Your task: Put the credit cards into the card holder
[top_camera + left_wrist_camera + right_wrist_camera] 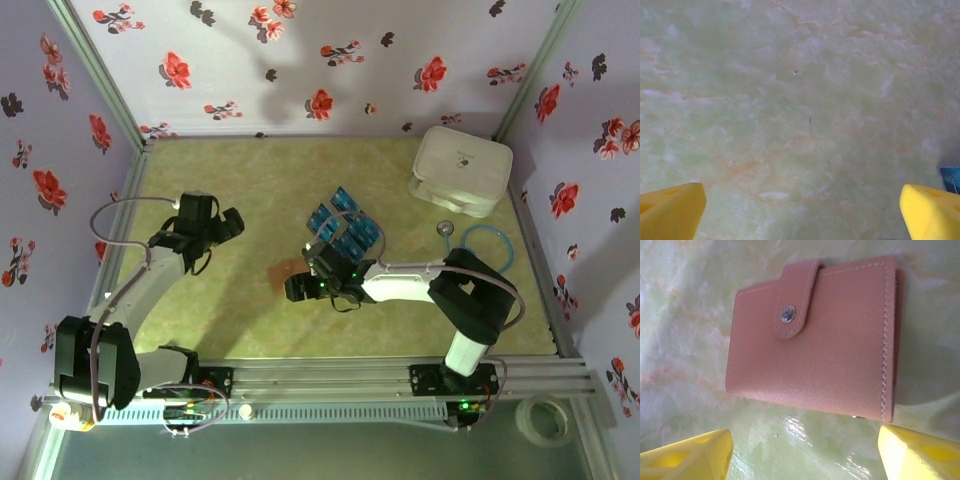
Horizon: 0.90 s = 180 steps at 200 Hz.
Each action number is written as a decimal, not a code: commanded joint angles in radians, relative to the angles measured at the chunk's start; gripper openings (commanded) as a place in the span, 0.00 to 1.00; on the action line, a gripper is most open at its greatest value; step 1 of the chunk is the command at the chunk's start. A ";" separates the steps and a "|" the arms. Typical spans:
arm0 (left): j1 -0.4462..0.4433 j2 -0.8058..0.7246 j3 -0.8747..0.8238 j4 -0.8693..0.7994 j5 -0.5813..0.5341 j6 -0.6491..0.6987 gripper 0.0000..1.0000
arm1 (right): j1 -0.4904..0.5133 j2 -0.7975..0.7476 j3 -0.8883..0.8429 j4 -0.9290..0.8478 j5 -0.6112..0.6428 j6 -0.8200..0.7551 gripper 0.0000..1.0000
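Right gripper hovers, its 2 jaws apart, over the brown card holder, apparently snapped shut, near the blue credit cards. Centre the holder squarely before clamping, clear of its strap. Left gripper gapes wide.
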 commanded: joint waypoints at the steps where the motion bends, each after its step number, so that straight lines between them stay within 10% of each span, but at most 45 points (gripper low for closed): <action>1: 0.013 0.014 0.023 -0.024 0.021 0.026 1.00 | 0.006 0.035 0.036 0.032 -0.024 0.028 0.77; 180: 0.014 0.005 -0.027 -0.011 0.051 0.016 1.00 | -0.093 0.242 0.365 -0.040 -0.095 -0.046 0.76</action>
